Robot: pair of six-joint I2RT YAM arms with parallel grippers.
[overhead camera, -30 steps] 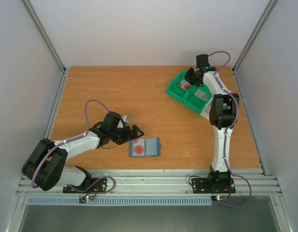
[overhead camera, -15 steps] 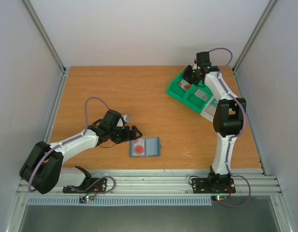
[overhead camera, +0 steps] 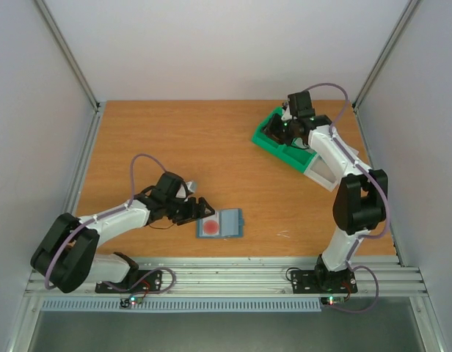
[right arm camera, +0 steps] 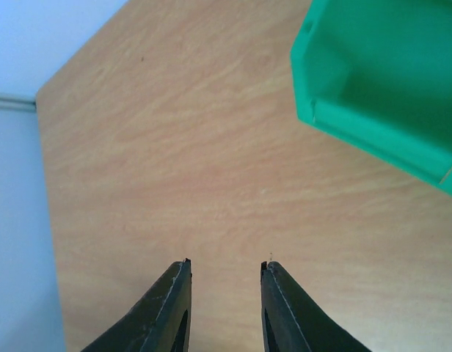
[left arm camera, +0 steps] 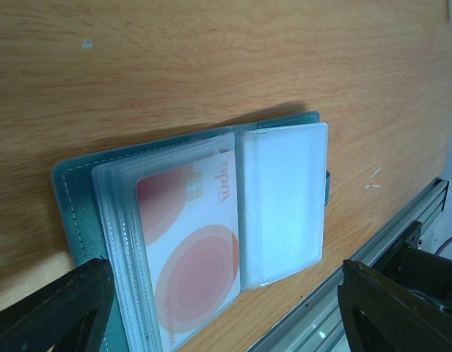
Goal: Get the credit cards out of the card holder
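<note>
The card holder (overhead camera: 227, 224) lies open near the table's front edge, slate-blue with clear sleeves (left arm camera: 281, 198). A reddish-pink credit card (left arm camera: 193, 253) sits in its left sleeve and shows as a red patch (overhead camera: 210, 228) from above. The right sleeve looks blank. My left gripper (overhead camera: 202, 210) is open just left of the holder, and in the left wrist view its gripper (left arm camera: 226, 297) has one finger on each side of the holder's near end without touching it. My right gripper (right arm camera: 226, 264) is open and holds nothing, hovering over bare wood beside the green bin.
A green bin (overhead camera: 272, 138) and a white bin (overhead camera: 323, 173) stand at the back right, partly under the right arm. The green bin's corner (right arm camera: 380, 95) fills the upper right of the right wrist view. A metal rail (overhead camera: 233, 268) runs along the front edge.
The left gripper has crept slightly toward the front at the holder's left edge, its jaws a little narrower. The right arm has swung left off the green bin and its jaws have parted.
</note>
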